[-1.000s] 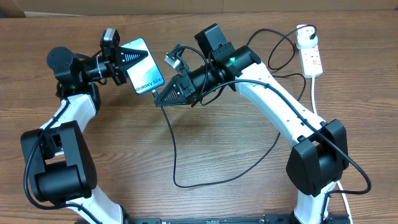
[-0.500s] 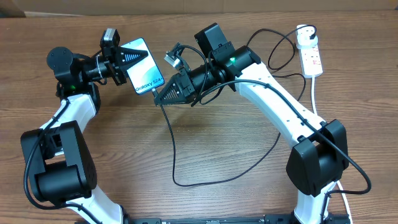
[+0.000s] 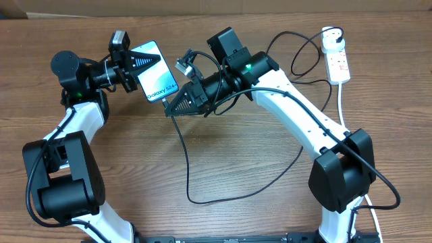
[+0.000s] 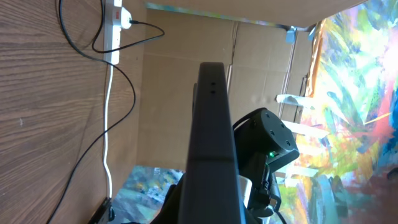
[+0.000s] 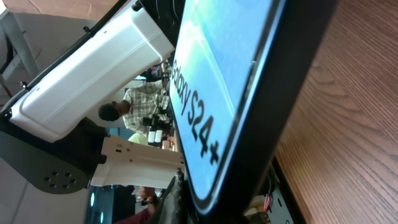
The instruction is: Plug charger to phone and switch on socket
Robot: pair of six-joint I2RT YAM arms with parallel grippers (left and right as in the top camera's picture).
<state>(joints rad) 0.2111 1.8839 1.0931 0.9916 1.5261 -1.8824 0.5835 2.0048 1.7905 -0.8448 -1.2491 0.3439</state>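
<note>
The phone (image 3: 154, 72) is back left, the socket (image 3: 337, 61) back right, the charger (image 3: 189, 175) in the right tool between.

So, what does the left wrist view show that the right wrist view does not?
Only the left wrist: the socket with its white cord, the black cable of the charger, and the phone seen edge-on. Only the right wrist: the phone's light blue screen with the text "Galaxy S24+", and a white arm link. Both: the phone and the wooden table.

Left tool (image 3: 152, 62), right tool (image 3: 173, 106): closed
</note>
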